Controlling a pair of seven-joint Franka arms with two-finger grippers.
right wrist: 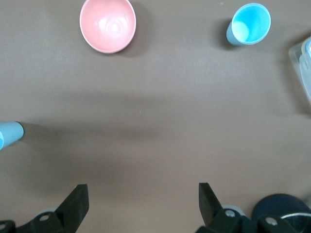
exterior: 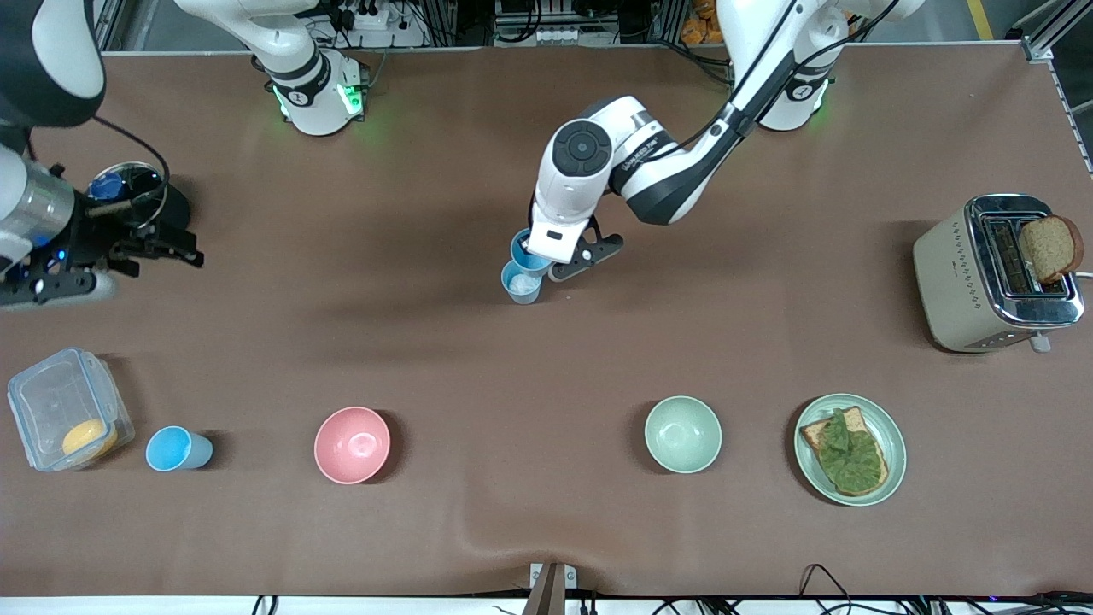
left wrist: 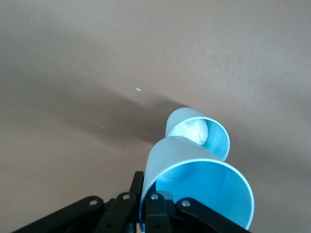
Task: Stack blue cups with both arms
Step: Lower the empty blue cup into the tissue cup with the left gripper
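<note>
My left gripper [exterior: 541, 258] hangs over the middle of the table, shut on the rim of a tilted blue cup [exterior: 523, 246]. In the left wrist view its fingers [left wrist: 144, 190] pinch the wall of that cup [left wrist: 194, 191]. Right beside and just below it a paler blue cup [exterior: 521, 284] stands on the table with something white inside [left wrist: 190, 131]. A third blue cup [exterior: 175, 449] stands near the front edge toward the right arm's end, also visible from the right wrist as a blue cup [right wrist: 249, 23]. My right gripper [exterior: 175, 249] waits open and empty [right wrist: 142, 200] over that end.
A pink bowl [exterior: 352, 444] and a pale green bowl [exterior: 682, 434] sit in the front row. A clear lidded box [exterior: 60, 401] stands beside the third cup. A plate [exterior: 897, 431] with toast and a toaster [exterior: 965, 282] are at the left arm's end. A black round object [exterior: 145, 192] sits under the right wrist.
</note>
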